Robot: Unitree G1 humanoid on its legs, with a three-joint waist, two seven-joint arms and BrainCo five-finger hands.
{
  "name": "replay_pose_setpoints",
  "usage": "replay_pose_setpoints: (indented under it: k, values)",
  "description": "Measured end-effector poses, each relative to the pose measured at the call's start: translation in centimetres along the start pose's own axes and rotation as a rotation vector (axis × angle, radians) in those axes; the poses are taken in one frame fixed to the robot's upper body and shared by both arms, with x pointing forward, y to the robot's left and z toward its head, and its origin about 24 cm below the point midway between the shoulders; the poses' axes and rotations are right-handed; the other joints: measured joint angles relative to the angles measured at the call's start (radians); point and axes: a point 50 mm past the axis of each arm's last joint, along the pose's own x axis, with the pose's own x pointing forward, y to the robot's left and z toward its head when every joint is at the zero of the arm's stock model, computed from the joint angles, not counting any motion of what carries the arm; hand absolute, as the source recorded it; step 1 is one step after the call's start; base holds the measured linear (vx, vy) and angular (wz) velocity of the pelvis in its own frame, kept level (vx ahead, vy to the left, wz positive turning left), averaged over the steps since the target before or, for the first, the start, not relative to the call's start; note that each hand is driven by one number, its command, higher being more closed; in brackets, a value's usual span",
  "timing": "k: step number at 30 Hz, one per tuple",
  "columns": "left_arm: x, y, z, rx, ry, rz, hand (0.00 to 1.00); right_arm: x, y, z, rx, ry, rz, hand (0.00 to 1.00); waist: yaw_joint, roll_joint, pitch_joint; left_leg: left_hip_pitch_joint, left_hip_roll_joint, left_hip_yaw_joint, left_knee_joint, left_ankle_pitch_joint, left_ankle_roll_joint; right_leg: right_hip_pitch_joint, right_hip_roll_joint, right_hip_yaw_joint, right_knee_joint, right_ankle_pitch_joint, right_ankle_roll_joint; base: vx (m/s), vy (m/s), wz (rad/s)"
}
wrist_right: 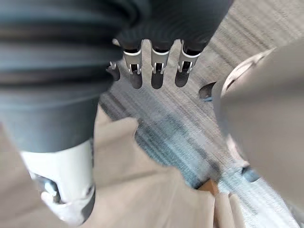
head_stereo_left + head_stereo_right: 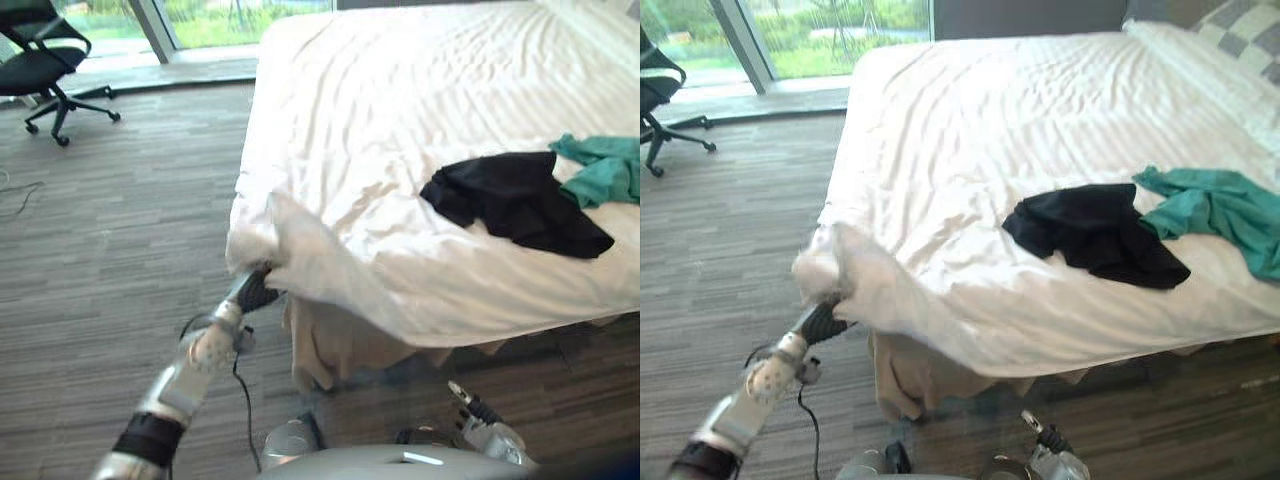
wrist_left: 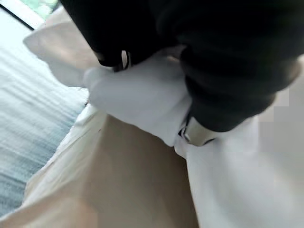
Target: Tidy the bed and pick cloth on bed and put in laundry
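A white sheet (image 2: 400, 120) covers the bed. Its near left corner (image 2: 265, 235) is bunched and lifted off the mattress. My left hand (image 2: 255, 290) is shut on that corner from below; the left wrist view shows white cloth (image 3: 137, 99) pinched under the dark hand (image 3: 228, 57). A black cloth (image 2: 515, 200) lies crumpled on the bed's near right part. A teal cloth (image 2: 605, 170) lies just right of it, touching it. My right hand (image 2: 480, 425) hangs low by the bed's front edge, its fingers (image 1: 152, 71) straight and holding nothing.
A beige bed skirt (image 2: 330, 345) hangs exposed under the lifted corner. A black office chair (image 2: 45, 60) stands far left by the window. A checked pillow (image 2: 1240, 30) sits at the bed's far right. Grey striped carpet runs left of the bed.
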Motion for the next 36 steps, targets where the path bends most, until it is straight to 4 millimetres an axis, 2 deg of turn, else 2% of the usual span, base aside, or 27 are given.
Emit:
replay_pose_setpoints:
  k: [3, 6, 10, 11, 12, 13, 15, 16, 17, 18, 19, 20, 21, 22, 24, 25, 29, 31, 33, 34, 36]
  values:
    - [-0.8, -1.2, -2.0, -0.095, 0.134, 0.035, 0.0, -0.1, -0.6, -0.9, -0.006, 0.031, 0.0, 0.0, -0.005, -0.001, -0.017, 0.033, -0.007, -0.005, -0.069, 0.031, -0.008, 0.021, 0.015, -0.023, -0.028, 0.001, 0.0, 0.08, -0.065, 0.08]
    - [-2.4, -3.2, -5.3, -0.323, 0.357, 0.109, 0.0, -0.2, -0.8, -1.7, -0.005, 0.067, 0.011, 0.0, -0.026, -0.009, -0.023, 0.07, -0.002, -0.028, -0.116, 0.044, -0.016, 0.065, 0.035, -0.049, -0.045, 0.001, 0.001, 0.1, -0.058, 0.15]
    - [-5.0, -5.8, -8.3, -0.463, 0.579, 0.164, 0.0, -0.2, -0.8, -2.0, -0.005, 0.081, 0.042, 0.0, -0.023, -0.028, -0.044, 0.101, 0.003, -0.029, -0.118, 0.044, -0.016, 0.095, 0.039, -0.051, -0.046, 0.002, 0.001, 0.12, -0.044, 0.06]
    - [-6.1, -6.4, -9.3, -0.478, 0.655, 0.177, 0.0, -0.2, -0.8, -2.0, -0.015, 0.081, 0.052, 0.0, -0.022, -0.033, -0.05, 0.106, 0.004, -0.029, -0.117, 0.043, -0.017, 0.103, 0.038, -0.052, -0.046, 0.002, 0.001, 0.13, -0.054, 0.08]
    - [-8.0, -6.9, -10.7, -0.486, 0.766, 0.192, 0.0, -0.2, -0.7, -2.2, -0.035, 0.088, 0.067, 0.0, -0.023, -0.037, -0.06, 0.115, 0.01, -0.028, -0.115, 0.043, -0.017, 0.115, 0.038, -0.058, -0.041, 0.004, -0.002, 0.13, -0.054, 0.11]
    - [-8.7, -7.0, -11.1, -0.487, 0.796, 0.197, 0.0, -0.2, -0.7, -2.3, -0.039, 0.092, 0.072, 0.0, -0.022, -0.039, -0.061, 0.119, 0.012, -0.027, -0.113, 0.043, -0.017, 0.119, 0.038, -0.061, -0.036, 0.005, -0.004, 0.15, -0.063, 0.22]
    - [-12.7, -7.0, -13.4, -0.496, 0.991, 0.261, 0.0, -0.3, -0.9, -2.9, -0.043, 0.121, 0.084, 0.0, -0.015, -0.041, -0.081, 0.123, 0.03, -0.025, -0.091, 0.042, -0.019, 0.116, 0.038, -0.079, 0.016, 0.017, -0.022, 0.16, -0.035, 0.31]
    - [-13.6, -6.9, -13.8, -0.487, 1.031, 0.263, 0.0, -0.4, -1.0, -3.0, -0.038, 0.126, 0.086, 0.0, -0.011, -0.036, -0.082, 0.125, 0.041, -0.024, -0.079, 0.042, -0.019, 0.11, 0.04, -0.079, 0.046, 0.022, -0.028, 0.16, -0.045, 0.19]
    - [-14.7, -7.2, -14.1, -0.499, 1.083, 0.252, 0.0, -0.4, -1.3, -3.0, -0.019, 0.124, 0.082, 0.0, -0.003, 0.0, -0.071, 0.139, 0.083, -0.023, -0.058, 0.042, -0.019, 0.059, 0.042, -0.08, 0.159, 0.023, -0.032, 0.14, -0.077, 0.06]
    - [-16.6, -7.6, -14.7, -0.518, 1.154, 0.218, 0.0, -0.6, -1.7, -3.3, -0.004, 0.127, 0.075, 0.0, 0.008, 0.017, -0.09, 0.139, 0.106, -0.016, -0.042, 0.042, -0.019, 0.066, 0.058, -0.102, 0.046, -0.029, -0.022, 0.13, -0.086, -0.08]
    - [-17.5, -7.7, -15.0, -0.527, 1.183, 0.191, 0.0, -0.5, -1.6, -3.2, -0.003, 0.126, 0.083, 0.0, 0.016, 0.007, -0.094, 0.14, 0.101, 0.0, -0.037, 0.042, -0.02, 0.064, 0.052, -0.105, -0.03, 0.036, -0.039, 0.13, -0.116, -0.03]
    - [-18.7, -7.7, -15.3, -0.529, 1.223, 0.136, 0.0, -0.5, -1.6, -3.0, 0.008, 0.113, 0.09, 0.0, 0.014, -0.008, -0.099, 0.143, 0.087, 0.004, -0.034, 0.019, -0.051, 0.048, 0.021, -0.105, -0.049, 0.101, -0.031, 0.16, -0.135, 0.07]
    - [-19.2, -8.9, -15.1, -0.583, 1.25, 0.083, 0.0, -0.6, -2.3, -3.0, 0.009, 0.114, 0.069, 0.0, 0.009, 0.006, -0.115, 0.15, 0.095, 0.005, -0.046, 0.011, -0.061, 0.056, 0.034, -0.106, -0.068, 0.091, -0.034, 0.16, -0.143, 0.13]
    - [-19.3, -9.3, -15.0, -0.603, 1.256, 0.061, 0.0, -0.6, -2.4, -2.9, 0.003, 0.113, 0.065, 0.0, 0.011, 0.008, -0.116, 0.153, 0.097, 0.007, -0.048, 0.011, -0.061, 0.06, 0.037, -0.106, -0.074, 0.091, -0.034, 0.11, -0.128, 0.01]
    - [-19.3, -12.7, -13.6, -0.764, 1.257, -0.126, 0.0, -0.5, -2.6, -2.3, -0.008, 0.09, 0.064, 0.0, 0.009, 0.032, -0.121, 0.155, 0.1, 0.028, -0.045, 0.012, -0.061, 0.065, 0.04, -0.104, -0.096, 0.091, -0.034, 0.0, -0.076, -0.19]
    - [-19.2, -13.2, -13.3, -0.794, 1.242, -0.185, 0.0, -0.5, -2.6, -2.3, -0.008, 0.09, 0.064, 0.0, 0.007, 0.036, -0.121, 0.155, 0.098, 0.031, -0.045, 0.012, -0.061, 0.066, 0.039, -0.102, -0.102, 0.091, -0.034, -0.04, -0.043, -0.22]
    - [-19.1, -12.8, -13.2, -0.851, 1.179, -0.321, 0.0, -0.6, -2.4, -2.7, -0.041, 0.098, 0.062, 0.0, 0.004, 0.047, -0.116, 0.172, 0.09, 0.057, -0.049, 0.012, -0.061, 0.067, 0.036, -0.091, -0.11, 0.091, -0.034, -0.08, -0.023, -0.17]
    - [-18.9, -12.6, -13.3, -0.807, 1.169, -0.329, 0.0, -0.5, -2.3, -2.8, -0.046, 0.097, 0.065, 0.0, 0.004, 0.044, -0.118, 0.171, 0.087, 0.058, -0.051, 0.005, -0.07, 0.069, 0.037, -0.085, -0.127, 0.092, -0.033, -0.14, -0.007, -0.21]
    - [-18.2, -12.5, -13.3, -0.68, 1.152, -0.312, 0.0, -0.5, -2.1, -2.7, -0.057, 0.097, 0.069, 0.0, 0.0, 0.045, -0.117, 0.172, 0.087, 0.059, -0.069, -0.001, -0.074, 0.062, 0.044, -0.079, -0.139, 0.1, -0.024, -0.11, 0.004, -0.02]
    - [-17.3, -12.5, -13.2, -0.584, 1.123, -0.293, 0.0, -0.5, -2.0, -2.8, -0.062, 0.097, 0.071, 0.0, -0.006, 0.044, -0.117, 0.172, 0.088, 0.06, -0.078, -0.006, -0.079, 0.058, 0.048, -0.077, -0.145, 0.109, -0.021, -0.1, 0.021, 0.05]
    - [-16.2, -12.8, -12.7, -0.509, 1.076, -0.286, 0.0, -0.5, -1.9, -2.8, -0.078, 0.092, 0.072, 0.0, -0.006, 0.045, -0.114, 0.171, 0.089, 0.068, -0.084, -0.015, -0.082, 0.058, 0.054, -0.076, -0.159, 0.123, -0.016, -0.14, 0.024, -0.05]
